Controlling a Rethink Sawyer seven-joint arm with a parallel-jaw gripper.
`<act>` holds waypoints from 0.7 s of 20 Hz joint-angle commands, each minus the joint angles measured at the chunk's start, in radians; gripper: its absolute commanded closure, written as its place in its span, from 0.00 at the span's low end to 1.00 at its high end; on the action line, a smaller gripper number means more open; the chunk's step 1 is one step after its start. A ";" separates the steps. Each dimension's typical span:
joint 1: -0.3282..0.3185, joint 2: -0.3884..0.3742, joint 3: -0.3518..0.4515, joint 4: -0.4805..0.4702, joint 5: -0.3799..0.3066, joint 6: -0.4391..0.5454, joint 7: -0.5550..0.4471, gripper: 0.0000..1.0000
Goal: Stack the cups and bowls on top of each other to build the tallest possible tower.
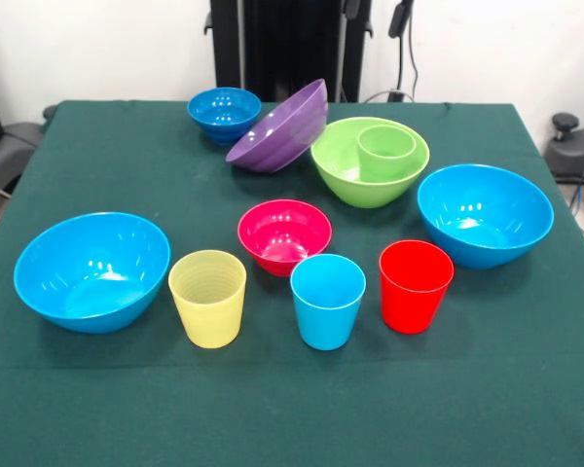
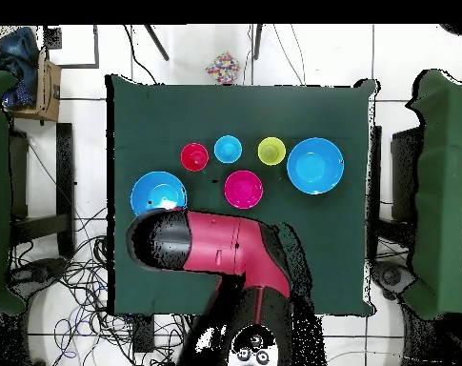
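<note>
**Tower barely begun: one cup seated in the base bowl**

Tower-building is, as we judge it, at its very first step. We go from the biggest pieces down.

Two large glossy light-blue plastic bowls stand apart from everything, one at the front view's left and the other at its right, both upright and empty. Between them, farther back, the large lime-green plastic bowl serves as the base, and it holds the only stacked piece: the smooth green plastic cup, upright inside it. That pair is all we have of a tower.

A wide purple plastic bowl sits tilted, its rim leaning against or touching the lime-green bowl's side; we cannot tell which. Just behind it stands the small dark-blue plastic bowl, and the small pink-red plastic bowl rests near the middle of the green tablecloth.

Three cups stand loose in a front row: pale yellow ribbed, light blue and red.

So we count eight pieces left to place.

From overhead, the red and black arm covers the far-side pieces. We see no gripper in either view, so we cannot tell its opening or whether it holds anything.
</note>
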 commanded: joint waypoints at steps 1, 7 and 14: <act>0.001 0.080 0.053 -0.072 -0.036 0.081 0.062 0.00; 0.006 0.109 0.046 -0.132 -0.027 0.153 0.082 0.00; -0.021 0.171 0.055 -0.231 -0.018 0.256 0.075 0.00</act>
